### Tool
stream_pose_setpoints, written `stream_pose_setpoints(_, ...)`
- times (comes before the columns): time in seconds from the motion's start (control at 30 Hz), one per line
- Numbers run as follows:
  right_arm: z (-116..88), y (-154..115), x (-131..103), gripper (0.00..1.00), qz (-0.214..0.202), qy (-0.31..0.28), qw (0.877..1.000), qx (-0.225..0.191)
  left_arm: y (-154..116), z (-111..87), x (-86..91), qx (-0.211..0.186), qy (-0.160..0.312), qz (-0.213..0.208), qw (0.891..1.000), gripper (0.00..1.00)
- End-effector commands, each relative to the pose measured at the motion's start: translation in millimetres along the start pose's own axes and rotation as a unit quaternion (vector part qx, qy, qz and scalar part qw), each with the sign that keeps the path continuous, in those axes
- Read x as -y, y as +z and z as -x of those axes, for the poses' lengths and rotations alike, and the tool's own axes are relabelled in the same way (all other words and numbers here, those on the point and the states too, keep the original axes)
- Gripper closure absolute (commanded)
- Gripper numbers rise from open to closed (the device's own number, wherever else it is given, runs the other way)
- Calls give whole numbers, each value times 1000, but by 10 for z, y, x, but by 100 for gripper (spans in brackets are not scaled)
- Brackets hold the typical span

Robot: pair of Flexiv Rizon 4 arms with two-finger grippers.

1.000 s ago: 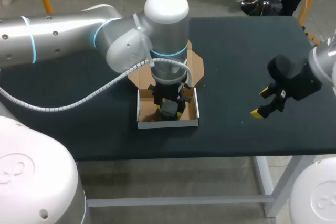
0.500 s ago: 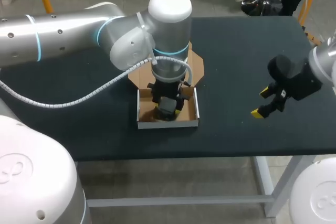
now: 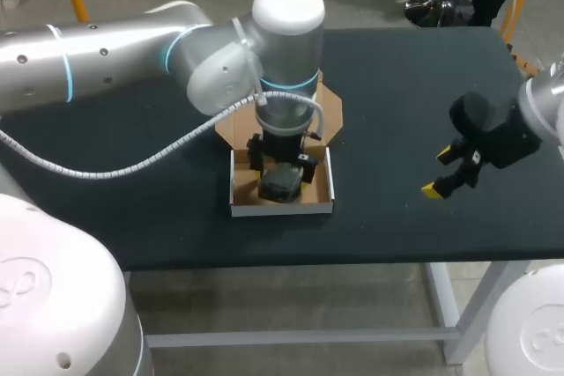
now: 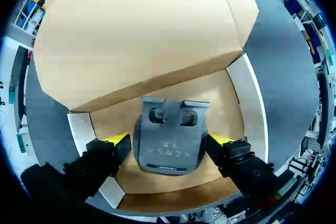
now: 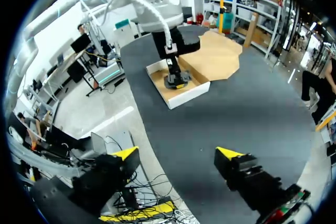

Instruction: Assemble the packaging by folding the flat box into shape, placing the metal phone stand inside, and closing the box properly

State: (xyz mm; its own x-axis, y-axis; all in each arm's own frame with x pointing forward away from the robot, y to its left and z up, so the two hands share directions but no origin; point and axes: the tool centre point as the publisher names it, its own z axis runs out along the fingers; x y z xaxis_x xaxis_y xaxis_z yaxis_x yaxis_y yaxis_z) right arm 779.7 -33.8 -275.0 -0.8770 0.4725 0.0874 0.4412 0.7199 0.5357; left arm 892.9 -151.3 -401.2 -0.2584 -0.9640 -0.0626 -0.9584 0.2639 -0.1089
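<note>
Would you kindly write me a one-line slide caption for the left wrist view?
Left gripper open around the stand inside the open box, lid lying open ahead.

- My bench (image 3: 397, 112) has a dark, matte top that runs wide from left to right.
- One box (image 3: 282, 208) sits on it, a little left of the middle and toward the near edge. Its walls are white outside and brown cardboard inside.
- Its open lid flap (image 3: 332, 117) lies flat on the bench at the box's far side.
</note>
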Motion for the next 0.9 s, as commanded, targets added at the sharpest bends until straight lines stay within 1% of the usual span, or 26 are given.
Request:
stream_pose_setpoints(0.03,1,-19,3,0,2,-1,1000,-2,-131,3,-93,6,-22,-6,1000,0)
stream_pose_setpoints(0.13,1,-19,3,0,2,-1,1000,-2,-170,-15,-139,17,-46,-8,999,0)
stream_pose_setpoints(0.27,1,-19,3,0,2,-1,1000,-2,-195,-49,-178,23,-75,-3,997,0)
stream_pose_setpoints(0.37,1,-19,3,0,2,-1,1000,-2,-210,-69,-202,22,-99,-1,995,0)
stream_pose_setpoints(0.5,1,-19,3,0,2,-1,1000,-2,-220,-107,-247,8,-123,3,992,0)
stream_pose_setpoints(0.53,1,-19,3,0,2,-1,1000,-2,-219,-116,-251,12,-130,2,991,0)
stream_pose_setpoints(0.9,1,-19,3,0,2,-1,1000,-2,-215,-125,-258,15,-131,1,991,0)
